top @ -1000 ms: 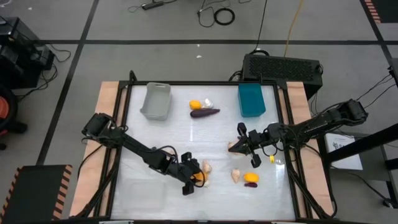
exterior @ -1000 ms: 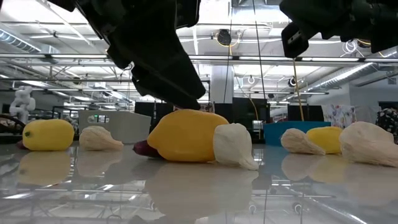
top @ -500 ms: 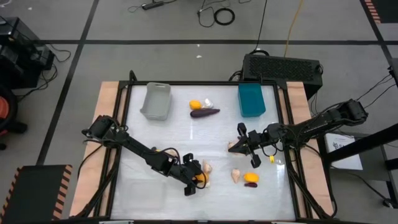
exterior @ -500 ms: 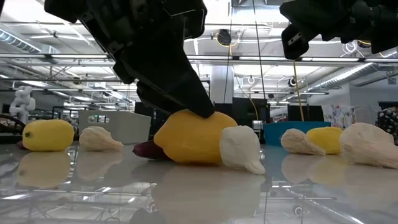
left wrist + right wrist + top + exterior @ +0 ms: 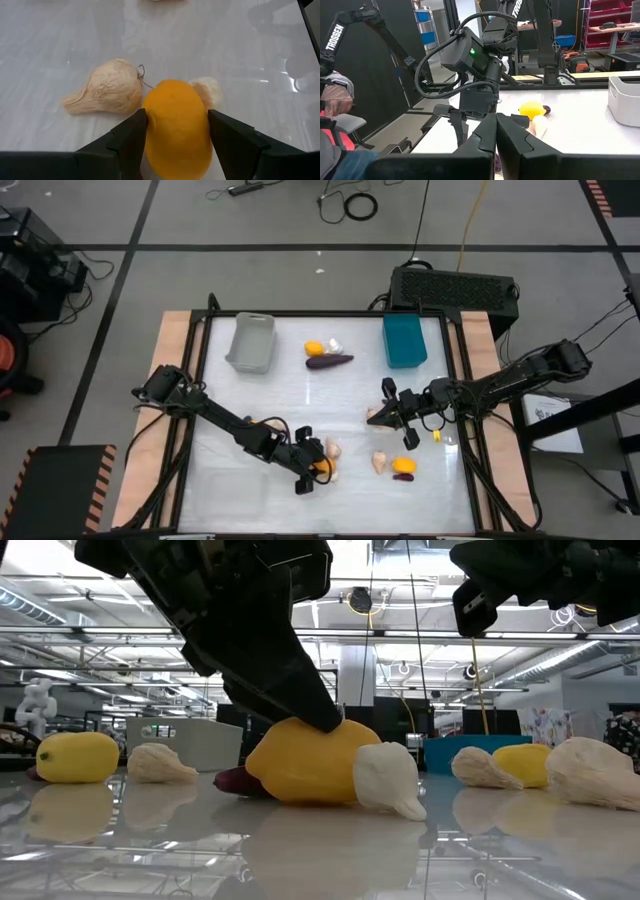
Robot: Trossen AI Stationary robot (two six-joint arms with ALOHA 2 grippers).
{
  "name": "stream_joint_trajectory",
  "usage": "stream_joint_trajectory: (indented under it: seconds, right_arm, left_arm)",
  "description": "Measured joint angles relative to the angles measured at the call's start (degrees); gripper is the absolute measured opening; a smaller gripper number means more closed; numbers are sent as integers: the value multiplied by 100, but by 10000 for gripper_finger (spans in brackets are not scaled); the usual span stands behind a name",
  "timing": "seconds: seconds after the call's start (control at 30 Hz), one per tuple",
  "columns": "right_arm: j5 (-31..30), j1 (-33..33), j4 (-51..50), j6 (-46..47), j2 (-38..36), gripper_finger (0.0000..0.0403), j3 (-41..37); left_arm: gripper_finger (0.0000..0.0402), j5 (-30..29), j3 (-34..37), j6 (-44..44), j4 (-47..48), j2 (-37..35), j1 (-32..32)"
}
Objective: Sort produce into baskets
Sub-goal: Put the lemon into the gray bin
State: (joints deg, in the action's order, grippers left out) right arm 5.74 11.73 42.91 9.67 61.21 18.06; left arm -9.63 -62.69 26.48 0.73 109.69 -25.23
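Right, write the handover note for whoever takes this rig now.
Left hand: half open around the orange fruit near the table's front, fruit not yet lifted; a garlic bulb lies beside it.
Right hand: shut, empty, waiting at mid-right.
Baskets: grey bin and teal bin at the back; nothing visibly inside either.
Loose produce: an orange fruit, a garlic and an eggplant between the bins; more pieces at front right.
Done: no sorting visible. Left: nearly everything.
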Motion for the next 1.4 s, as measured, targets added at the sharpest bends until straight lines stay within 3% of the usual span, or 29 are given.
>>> stream_joint_trajectory:
  seconds: [0.8,1.2,1.4]
  right_arm:
    - [1,0,-169,11,0,4,0]
    - [0,0,-156,11,0,4,0]
    - [0,0,-124,11,0,4,0]
  left_arm:
    - [219,-440,-106,-1033,-382,37,-15]
    - [334,-396,-121,-1213,-424,-97,13]
    - [356,-398,-125,-1206,-383,-219,-55]
